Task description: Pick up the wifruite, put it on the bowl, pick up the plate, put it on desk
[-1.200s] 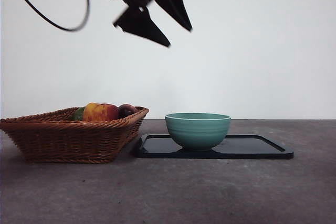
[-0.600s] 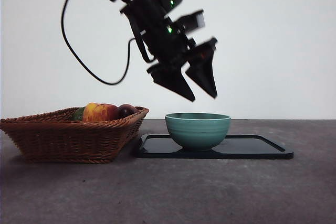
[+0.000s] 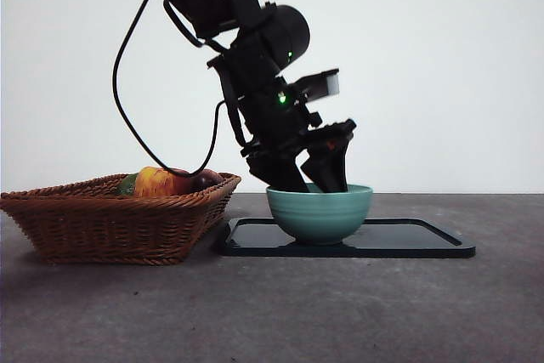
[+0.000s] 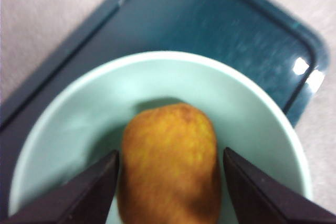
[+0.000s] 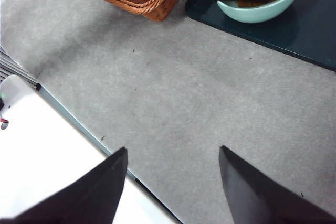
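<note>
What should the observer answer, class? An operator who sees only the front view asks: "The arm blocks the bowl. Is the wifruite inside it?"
Observer: Yes. The left wrist view shows the wifruite lying inside the bowl.
Operator: Which arm is that at the bowl?
Observer: The left gripper. Its own camera looks straight down into the bowl.
Operator: I cannot see the other arm. Where is it?
Observer: The right gripper hangs over the desk, away from the bowl, fingers apart and holding nothing.
</note>
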`<action>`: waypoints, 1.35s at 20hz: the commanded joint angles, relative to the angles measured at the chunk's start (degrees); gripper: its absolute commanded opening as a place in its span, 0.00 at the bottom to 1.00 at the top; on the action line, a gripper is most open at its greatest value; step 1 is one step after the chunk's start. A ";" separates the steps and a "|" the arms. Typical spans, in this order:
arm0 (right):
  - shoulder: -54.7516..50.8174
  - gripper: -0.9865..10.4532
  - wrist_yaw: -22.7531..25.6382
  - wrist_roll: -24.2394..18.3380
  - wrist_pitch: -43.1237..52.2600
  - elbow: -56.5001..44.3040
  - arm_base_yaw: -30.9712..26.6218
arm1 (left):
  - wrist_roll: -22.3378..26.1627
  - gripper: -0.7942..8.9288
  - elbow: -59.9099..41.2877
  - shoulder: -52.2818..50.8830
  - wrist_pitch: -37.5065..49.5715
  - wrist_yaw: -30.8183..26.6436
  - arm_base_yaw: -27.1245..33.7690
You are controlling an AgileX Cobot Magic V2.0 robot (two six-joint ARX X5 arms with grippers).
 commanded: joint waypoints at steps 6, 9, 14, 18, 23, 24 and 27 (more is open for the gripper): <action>0.15 0.33 -0.11 0.61 0.26 0.15 0.31 | 1.46 0.27 1.51 1.79 0.35 -0.35 -0.79; 0.15 0.33 -0.11 0.59 0.24 0.15 0.31 | 0.92 0.23 1.84 1.29 -0.28 -0.33 -0.83; 0.15 0.33 -0.11 0.59 0.26 0.15 0.31 | -0.50 0.24 1.84 -5.33 -1.64 -0.33 -0.48; 0.15 0.33 -0.11 0.57 0.28 0.15 0.31 | -4.79 0.24 1.84 -15.10 -2.01 -0.33 0.28; 0.15 0.33 -0.11 0.55 0.28 0.15 0.31 | -10.16 0.24 1.84 -30.36 -8.87 -0.35 1.92; 0.15 0.33 -0.11 0.55 0.28 0.15 0.31 | -11.50 0.24 1.81 -32.94 -10.21 -0.37 2.64; 0.15 0.33 -0.11 0.37 0.28 0.15 0.31 | -15.63 0.24 1.70 -40.57 -15.28 -5.35 5.64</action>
